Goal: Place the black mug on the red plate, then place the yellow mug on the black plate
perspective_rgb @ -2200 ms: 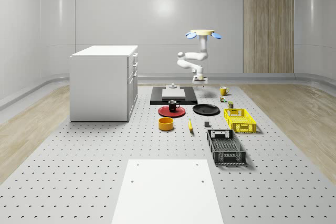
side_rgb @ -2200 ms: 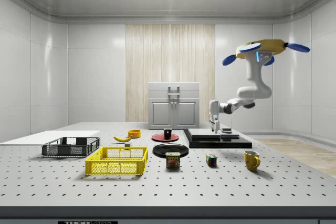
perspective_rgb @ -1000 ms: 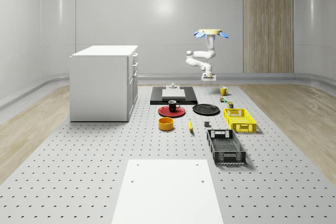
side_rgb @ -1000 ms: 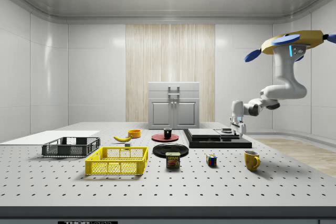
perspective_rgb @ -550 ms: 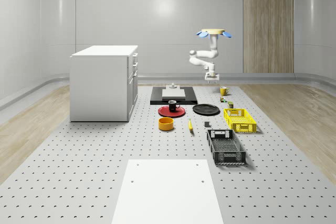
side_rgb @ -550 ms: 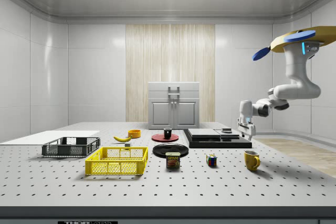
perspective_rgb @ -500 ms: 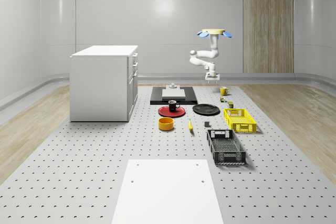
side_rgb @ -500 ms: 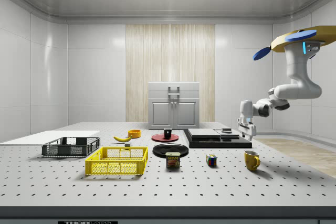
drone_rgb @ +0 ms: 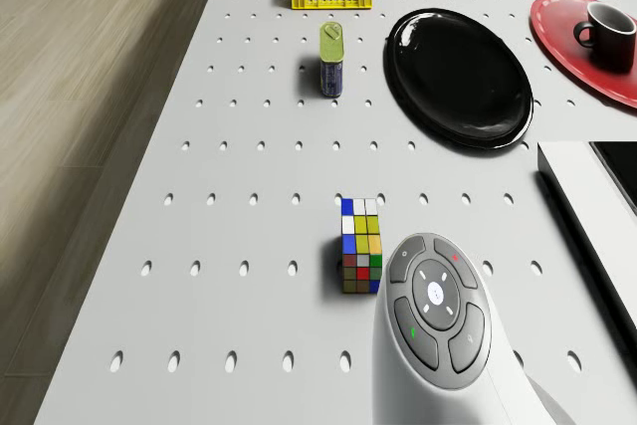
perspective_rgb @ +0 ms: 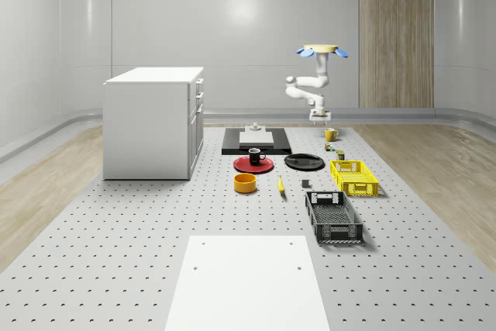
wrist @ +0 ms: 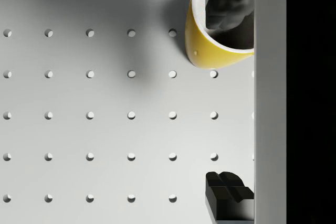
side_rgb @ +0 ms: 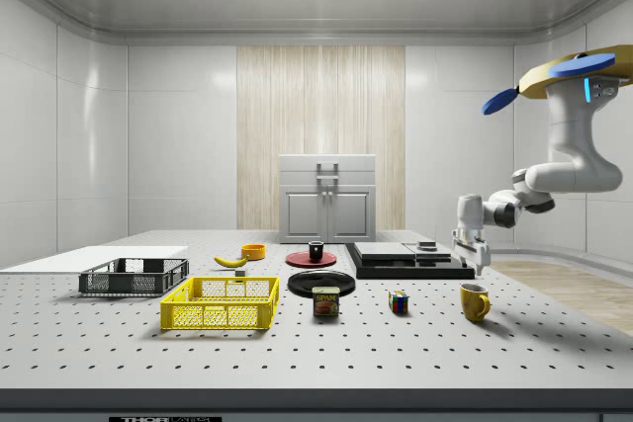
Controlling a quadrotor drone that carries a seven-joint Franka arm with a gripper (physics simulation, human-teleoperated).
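Observation:
The black mug [perspective_rgb: 255,156] stands on the red plate [perspective_rgb: 246,166], also seen as the black mug [drone_rgb: 607,27] on the red plate [drone_rgb: 567,42]. Beside it lies the black plate [perspective_rgb: 304,162] [drone_rgb: 458,77], with nothing on it. The yellow mug [side_rgb: 474,301] [perspective_rgb: 330,134] stands on the table. The drone [side_rgb: 584,71] hovers over the table's far end, arm hanging down. My gripper [side_rgb: 476,264] is open just above the yellow mug [wrist: 210,51], one fingertip [wrist: 228,9] over its mouth and the other [wrist: 228,198] clear of it.
A Rubik's cube [drone_rgb: 360,246] and a can [drone_rgb: 331,59] stand between the yellow mug and the black plate. A black slab [perspective_rgb: 256,141], a white cabinet [perspective_rgb: 155,122], a yellow crate [perspective_rgb: 354,177], a black crate [perspective_rgb: 333,217], an orange bowl [perspective_rgb: 245,183] and a banana [perspective_rgb: 280,185] are also on the table.
Drone and arm have shifted to the side view's right, from beside the black slab to over the yellow mug, and the gripper has come lower. The mugs and plates have not moved.

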